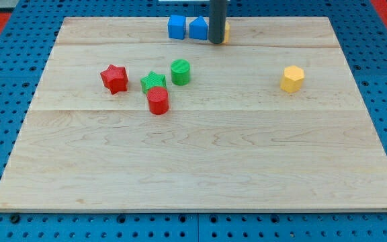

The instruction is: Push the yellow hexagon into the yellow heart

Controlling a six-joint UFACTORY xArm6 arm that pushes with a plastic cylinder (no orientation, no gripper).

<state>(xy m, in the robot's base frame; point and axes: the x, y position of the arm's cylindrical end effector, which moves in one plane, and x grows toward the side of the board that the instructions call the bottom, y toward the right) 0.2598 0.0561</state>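
**Tip at the top edge, hexagon well off toward the right edge**

My tip stood at the top edge of the wooden board, near the middle of that edge. The rod has no claw, so there was nothing spread, pressed together or pinching; it was bare and pushing nothing that could be confirmed.

A sliver of yellow showed just behind the rod on its right side. This was taken to be the yellow heart, though the rod hid most of it and the shape could not be made out. Whether my tip touched it could not be told. Just to the left of the rod sat two blue blocks side by side, shapes unclear.

The yellow hexagon lay alone toward the right edge, in the upper half of the board, well apart from my tip. From my tip it lay toward the right edge and somewhat toward the bottom edge.

Judgement: the push had to run from the hexagon back up and left toward the heart, so my tip would first need to get round to the hexagon's lower-right side.

Toward the left edge, clear of that line: red star, green star, green cylinder, red cylinder.
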